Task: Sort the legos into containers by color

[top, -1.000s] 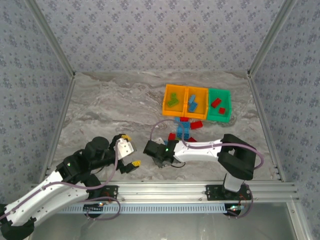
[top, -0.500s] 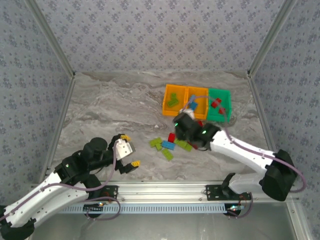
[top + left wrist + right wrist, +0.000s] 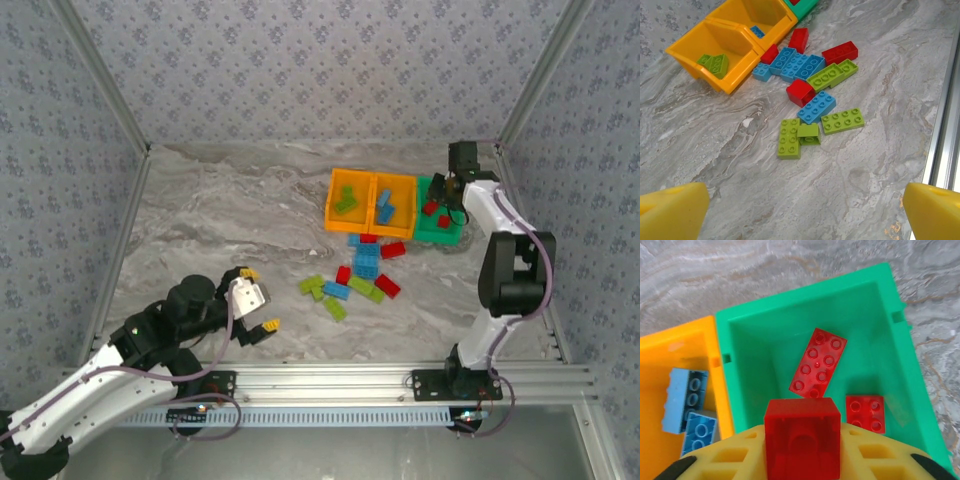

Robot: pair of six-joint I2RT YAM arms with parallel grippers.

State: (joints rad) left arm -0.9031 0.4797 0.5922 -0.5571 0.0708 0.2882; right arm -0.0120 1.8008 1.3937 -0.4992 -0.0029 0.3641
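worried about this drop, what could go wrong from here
1. The red brick in the right gripper hangs above the long red brick lying in the green bin; released, it might bounce off it and out.
2. The orange bin holding blue bricks sits right against that bin; drifting that way could mis-sort the brick.

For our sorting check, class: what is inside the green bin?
The green bin holds a long red brick and a small red brick. The right hand, gripping a third brick, hides its near floor.
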